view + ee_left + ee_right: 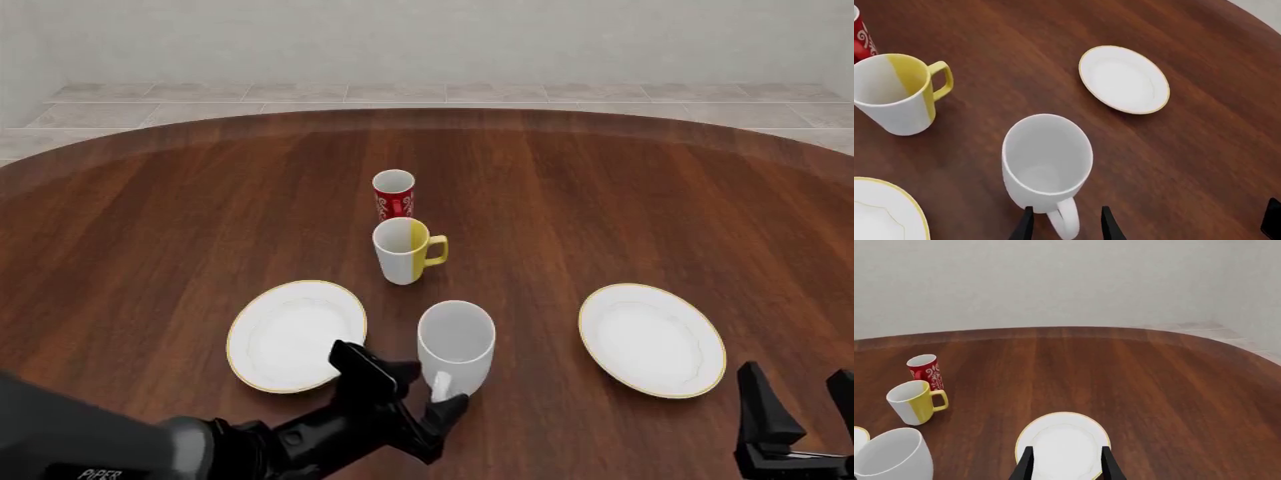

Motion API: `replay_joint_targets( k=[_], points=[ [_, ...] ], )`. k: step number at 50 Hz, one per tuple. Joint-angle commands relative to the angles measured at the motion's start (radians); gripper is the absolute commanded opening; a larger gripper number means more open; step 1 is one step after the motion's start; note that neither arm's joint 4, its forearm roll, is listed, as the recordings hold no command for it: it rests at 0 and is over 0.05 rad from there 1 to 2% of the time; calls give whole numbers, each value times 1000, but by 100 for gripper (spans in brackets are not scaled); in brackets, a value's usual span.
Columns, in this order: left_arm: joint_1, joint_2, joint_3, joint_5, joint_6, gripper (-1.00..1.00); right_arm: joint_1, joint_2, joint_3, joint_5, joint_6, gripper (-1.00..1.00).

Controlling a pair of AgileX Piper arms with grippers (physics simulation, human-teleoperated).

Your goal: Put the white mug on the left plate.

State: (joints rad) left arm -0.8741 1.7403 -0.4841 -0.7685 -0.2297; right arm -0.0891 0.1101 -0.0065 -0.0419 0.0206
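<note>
The white mug (455,343) stands upright on the table between the two plates, its loop handle (1064,218) turned toward me. My left gripper (411,392) is open, with one finger on each side of the handle and a gap between each finger and it in the left wrist view (1066,226). The left plate (296,334), white with a gold rim, lies just left of the mug with nothing on it; one edge of the left plate (881,215) shows in the wrist view. My right gripper (801,402) hangs open at the near right, to the right of and nearer than the right plate (1063,444).
The right plate (651,339) lies right of the mug. Behind the mug stand a white mug with a yellow side and handle (404,250) and a red-and-white cup (392,194). The round wooden table's far edge (441,112) meets a tiled floor.
</note>
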Motion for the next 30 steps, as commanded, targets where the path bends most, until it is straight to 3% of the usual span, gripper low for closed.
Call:
replay_joint_targets(
  k=[1, 30],
  points=[
    [-7, 24, -7, -11, -8, 100, 2, 6, 1, -6, 1, 100],
    [-13, 51, -5, -30, -28, 100, 3, 8, 4, -9, 3, 100]
  ],
)
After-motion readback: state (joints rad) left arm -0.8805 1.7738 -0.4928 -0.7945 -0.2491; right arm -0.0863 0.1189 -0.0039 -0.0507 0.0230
